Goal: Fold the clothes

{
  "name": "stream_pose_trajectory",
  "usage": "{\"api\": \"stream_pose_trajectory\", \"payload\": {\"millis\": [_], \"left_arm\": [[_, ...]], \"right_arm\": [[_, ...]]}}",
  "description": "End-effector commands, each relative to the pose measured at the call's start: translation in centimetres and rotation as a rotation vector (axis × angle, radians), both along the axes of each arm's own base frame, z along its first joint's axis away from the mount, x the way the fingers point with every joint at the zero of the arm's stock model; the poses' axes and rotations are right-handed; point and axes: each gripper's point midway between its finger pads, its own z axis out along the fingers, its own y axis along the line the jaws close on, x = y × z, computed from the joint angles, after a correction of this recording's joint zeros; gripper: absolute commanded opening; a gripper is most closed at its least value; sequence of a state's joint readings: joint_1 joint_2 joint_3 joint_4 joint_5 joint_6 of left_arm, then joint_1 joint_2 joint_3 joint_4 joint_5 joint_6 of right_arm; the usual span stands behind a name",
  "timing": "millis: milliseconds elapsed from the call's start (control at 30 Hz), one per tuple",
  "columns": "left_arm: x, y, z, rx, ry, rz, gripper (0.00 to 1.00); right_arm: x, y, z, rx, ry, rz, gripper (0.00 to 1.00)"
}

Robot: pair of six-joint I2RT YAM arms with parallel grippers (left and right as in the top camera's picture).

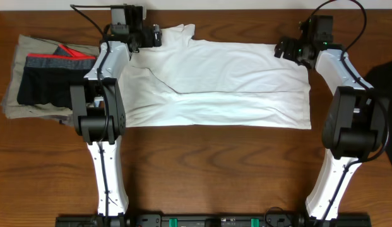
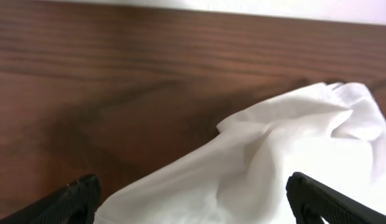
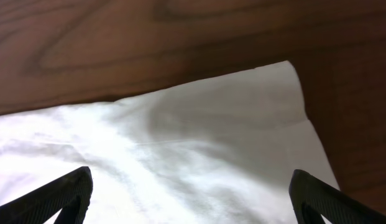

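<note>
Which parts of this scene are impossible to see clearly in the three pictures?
1. Overhead: the black garment is cut off by the right edge.
2. Overhead: the left arm covers the left side of the white T-shirt.
3. Overhead: the black shorts hide much of the khaki folded pieces.
4. Wrist views: the bottom edge cuts off the left claw and right claw, both open; only their ends show.

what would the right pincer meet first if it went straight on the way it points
Probably the white T-shirt, near its corner: the open right pincer points at it, height above it unclear.
</note>
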State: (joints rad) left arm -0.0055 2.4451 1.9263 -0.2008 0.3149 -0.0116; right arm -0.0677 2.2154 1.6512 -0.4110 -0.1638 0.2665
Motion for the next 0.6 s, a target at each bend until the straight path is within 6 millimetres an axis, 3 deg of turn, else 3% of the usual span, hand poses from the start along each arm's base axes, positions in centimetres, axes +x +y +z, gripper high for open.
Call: {"api": "stream_pose_trajectory", "payload": {"millis": [0, 300, 400, 567], "left_arm": [[0.1, -0.1, -0.6, 0.001, 0.004, -0.023, 0.97], [0.1, 0.5, -1.3, 0.045, 0.008, -0.018, 0.92], [0.1, 0.5, -1.3, 0.057, 0.005, -0.029, 0.85], [0.1, 0.5, -1.3, 0.057, 0.006, -0.029, 0.64]], "right_arm": [[0.1, 0.7, -0.1, -0.003, 0.0, 0.024, 0.99], [-0.1, 0.3, -0.3, -0.024, 0.015, 0.012, 0.96], [0.0, 0.1, -0.3, -0.048, 0.009, 0.025, 0.96], [0.3, -0.4, -0.1, -0.077, -0.01, 0.047, 0.96]]}}
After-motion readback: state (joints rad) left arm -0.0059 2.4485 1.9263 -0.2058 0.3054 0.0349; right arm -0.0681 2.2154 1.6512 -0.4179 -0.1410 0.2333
